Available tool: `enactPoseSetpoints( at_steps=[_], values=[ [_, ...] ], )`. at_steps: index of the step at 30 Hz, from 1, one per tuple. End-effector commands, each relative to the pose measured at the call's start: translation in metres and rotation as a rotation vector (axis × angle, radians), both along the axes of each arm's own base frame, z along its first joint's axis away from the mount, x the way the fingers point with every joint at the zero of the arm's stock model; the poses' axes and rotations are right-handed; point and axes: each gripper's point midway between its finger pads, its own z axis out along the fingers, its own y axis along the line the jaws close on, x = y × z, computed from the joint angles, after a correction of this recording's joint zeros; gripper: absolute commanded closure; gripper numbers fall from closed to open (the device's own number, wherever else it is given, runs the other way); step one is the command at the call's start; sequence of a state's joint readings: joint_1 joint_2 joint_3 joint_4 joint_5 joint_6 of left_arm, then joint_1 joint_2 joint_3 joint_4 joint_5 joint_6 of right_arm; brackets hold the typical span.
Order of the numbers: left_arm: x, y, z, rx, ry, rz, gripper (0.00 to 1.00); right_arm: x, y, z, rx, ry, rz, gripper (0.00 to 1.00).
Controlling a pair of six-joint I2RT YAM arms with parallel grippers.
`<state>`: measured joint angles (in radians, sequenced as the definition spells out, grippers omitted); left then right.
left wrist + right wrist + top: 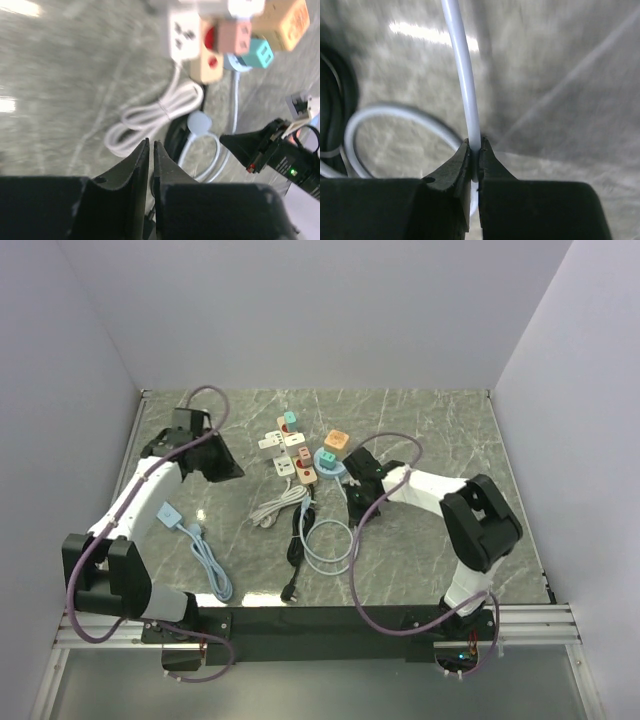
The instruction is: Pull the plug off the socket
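A cluster of white and beige power strips (290, 452) lies mid-table with teal (289, 418), orange (336, 441) and round blue (327, 462) plugs on or beside it. My right gripper (352, 496) is shut on the pale blue cable (462, 75) that runs from the blue plug; the cable passes between its fingertips (475, 147). My left gripper (226, 469) is shut and empty (151, 145), hovering left of the strips. Its wrist view shows the strip (186, 31), a pink plug (233, 37) and a teal plug (260, 52).
A coiled white cable (278, 505), a black cable (296, 545) and a pale blue loop (330, 545) lie in front of the strips. A second pale blue adapter (167, 513) with its cable (208, 565) lies at the left. Walls enclose the table.
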<state>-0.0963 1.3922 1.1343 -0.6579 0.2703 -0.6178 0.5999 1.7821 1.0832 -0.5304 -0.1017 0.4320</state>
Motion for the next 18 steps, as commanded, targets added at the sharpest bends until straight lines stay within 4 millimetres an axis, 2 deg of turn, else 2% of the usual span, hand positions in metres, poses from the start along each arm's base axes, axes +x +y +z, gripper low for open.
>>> enactPoseSetpoints(
  at_steps=[1,5,8,10,11,13,14,15,16,17,18],
  values=[
    [0.001,-0.032,0.008,-0.001,-0.026,-0.081,0.86,-0.054,-0.023,-0.014,-0.037,0.141,-0.005,1.00],
    [-0.008,-0.081,0.004,-0.017,-0.039,-0.188,0.86,-0.088,-0.040,-0.018,-0.059,0.201,-0.027,0.99],
    [-0.013,-0.110,-0.001,-0.033,-0.045,-0.276,0.87,-0.104,-0.056,-0.020,-0.097,0.211,-0.066,0.86],
    [-0.011,-0.120,-0.002,-0.021,-0.050,-0.294,0.89,-0.109,-0.065,-0.018,-0.116,0.198,-0.090,0.75],
    [-0.011,-0.133,-0.002,-0.021,-0.058,-0.327,0.89,-0.112,-0.069,-0.016,-0.129,0.199,-0.098,0.69],
    [-0.009,-0.145,-0.003,-0.005,-0.071,-0.357,0.90,-0.110,-0.074,-0.011,-0.145,0.174,-0.128,0.57],
    [-0.010,-0.154,-0.009,0.015,-0.063,-0.379,0.90,-0.111,-0.077,-0.008,-0.154,0.172,-0.139,0.43],
    [-0.004,-0.158,-0.005,0.026,-0.085,-0.378,0.90,-0.111,-0.078,-0.005,-0.155,0.164,-0.147,0.36],
    [0.000,-0.162,-0.012,0.043,-0.075,-0.384,0.91,-0.109,-0.079,0.002,-0.157,0.142,-0.169,0.21],
    [0.007,-0.169,-0.007,0.048,-0.096,-0.384,0.91,-0.107,-0.080,0.006,-0.157,0.130,-0.184,0.18],
    [0.015,-0.167,-0.009,0.076,-0.104,-0.360,0.91,-0.101,-0.076,0.017,-0.126,0.101,-0.209,0.16]
  ],
)
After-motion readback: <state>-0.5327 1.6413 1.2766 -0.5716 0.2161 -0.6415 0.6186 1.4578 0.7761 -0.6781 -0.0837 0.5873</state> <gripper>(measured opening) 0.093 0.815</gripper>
